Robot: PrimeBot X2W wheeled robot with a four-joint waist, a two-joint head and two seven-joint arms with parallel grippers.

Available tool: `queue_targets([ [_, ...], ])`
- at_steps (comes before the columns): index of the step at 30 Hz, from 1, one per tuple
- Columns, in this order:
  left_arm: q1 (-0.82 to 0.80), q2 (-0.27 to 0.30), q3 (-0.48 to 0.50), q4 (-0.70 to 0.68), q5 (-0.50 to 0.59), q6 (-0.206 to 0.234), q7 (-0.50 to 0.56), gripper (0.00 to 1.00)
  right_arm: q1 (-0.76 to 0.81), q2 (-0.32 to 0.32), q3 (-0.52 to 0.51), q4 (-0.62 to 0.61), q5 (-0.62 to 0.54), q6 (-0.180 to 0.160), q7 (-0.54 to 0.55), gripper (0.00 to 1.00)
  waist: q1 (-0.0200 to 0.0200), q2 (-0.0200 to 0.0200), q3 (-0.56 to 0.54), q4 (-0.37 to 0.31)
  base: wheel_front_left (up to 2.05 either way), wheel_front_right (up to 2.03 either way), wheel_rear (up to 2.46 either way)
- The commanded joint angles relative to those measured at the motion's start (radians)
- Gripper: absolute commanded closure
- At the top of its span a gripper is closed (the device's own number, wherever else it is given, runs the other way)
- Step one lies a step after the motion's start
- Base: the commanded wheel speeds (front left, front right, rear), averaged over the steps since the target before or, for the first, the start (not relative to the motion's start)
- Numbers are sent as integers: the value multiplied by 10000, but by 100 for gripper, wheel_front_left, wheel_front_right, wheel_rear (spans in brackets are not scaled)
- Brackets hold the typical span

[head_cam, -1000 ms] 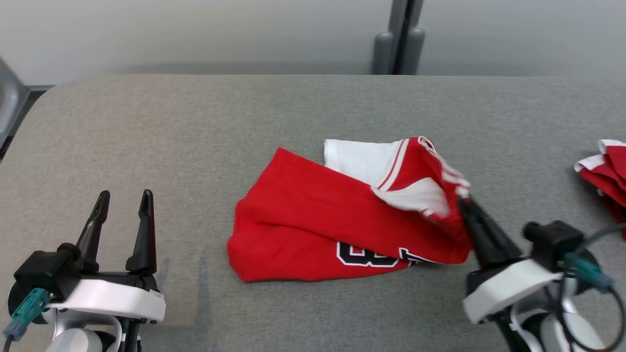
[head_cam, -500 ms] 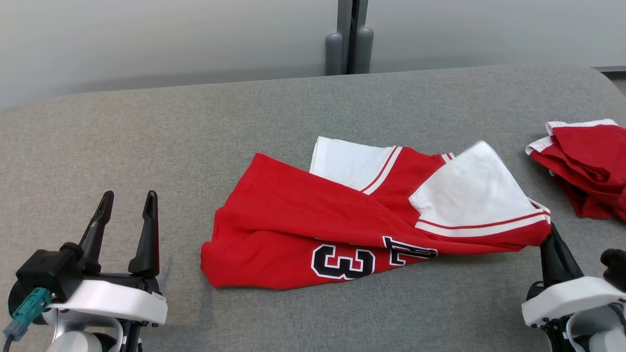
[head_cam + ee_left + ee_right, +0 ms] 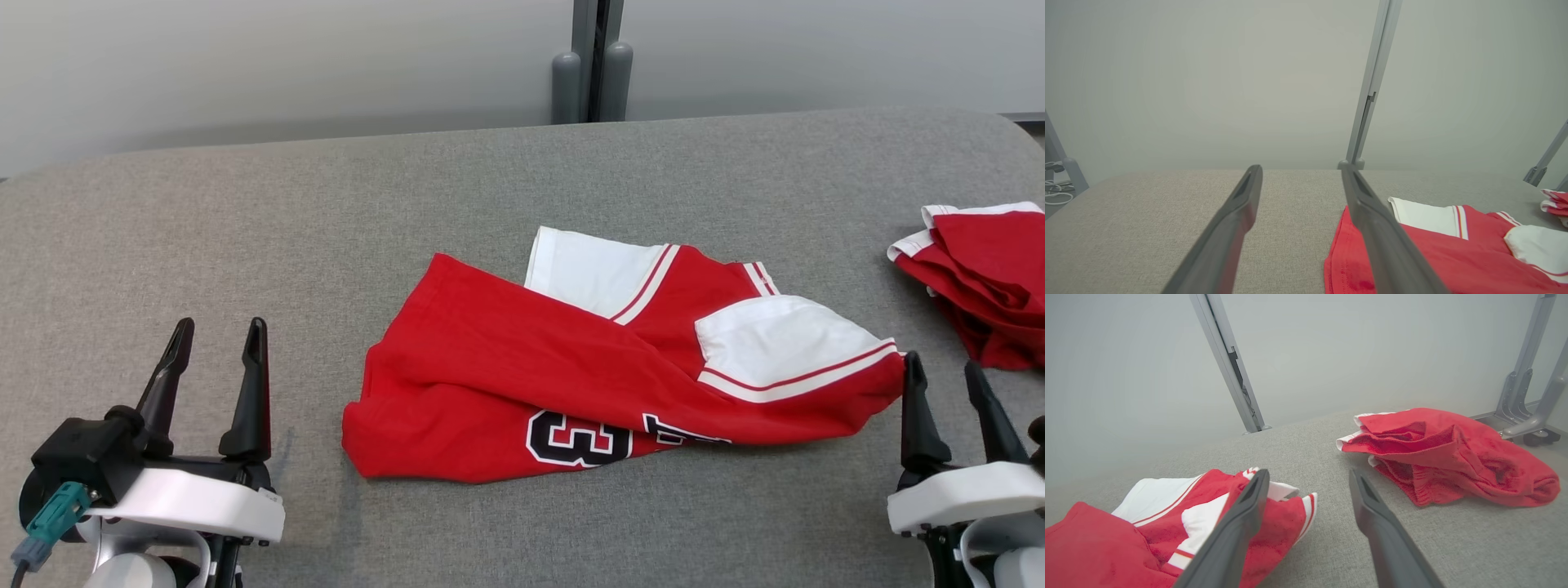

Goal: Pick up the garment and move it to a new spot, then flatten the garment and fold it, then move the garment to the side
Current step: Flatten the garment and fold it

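Observation:
The garment (image 3: 571,367) is a red jersey with white sleeves and black numerals, lying rumpled in the middle of the grey table (image 3: 408,196). Its right sleeve end lies just left of my right gripper (image 3: 943,371), which stands open with nothing between its fingers. In the right wrist view the garment (image 3: 1147,522) sits left of and behind the left finger of the right gripper (image 3: 1308,477). My left gripper (image 3: 219,335) is open at the lower left, well apart from the cloth. The garment (image 3: 1453,253) lies to the right of the left gripper (image 3: 1300,171) in the left wrist view.
A second red and white bundle of cloth (image 3: 980,278) lies at the table's right edge, also seen as cloth (image 3: 1449,453) ahead and right of my right fingers. A grey post (image 3: 592,61) stands behind the table against the pale wall.
My right gripper has pulled the sleeve corner out to the right, then opened and let it go; the sleeve's end is still raised off the table. The head camera has shifted. The left arm has not moved.

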Motion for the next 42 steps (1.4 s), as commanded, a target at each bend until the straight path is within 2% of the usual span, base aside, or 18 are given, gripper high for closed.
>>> queue_targets([
  [1,5,62,35,16,-2,72,-53,0,108,-71,-48,-437,-152,5,-44,0,0,0,-41,6,0,0,0],
  [13,206,11,-7,136,-39,126,-193,0,581,-67,616,-3001,-661,5,922,0,0,0,-359,-28,0,0,0],
  [19,362,-16,-88,256,-60,112,-222,0,1108,-65,1011,-3870,-631,5,1423,0,0,0,-493,-74,0,0,0],
  [35,187,-67,-194,398,-179,46,-192,0,1413,-68,1103,-4327,-524,5,1716,0,0,0,-426,-133,0,0,0],
  [42,-1005,-568,-949,911,-403,-604,415,0,1123,-68,1170,-4390,-474,5,1649,0,0,0,113,-245,0,0,0],
])
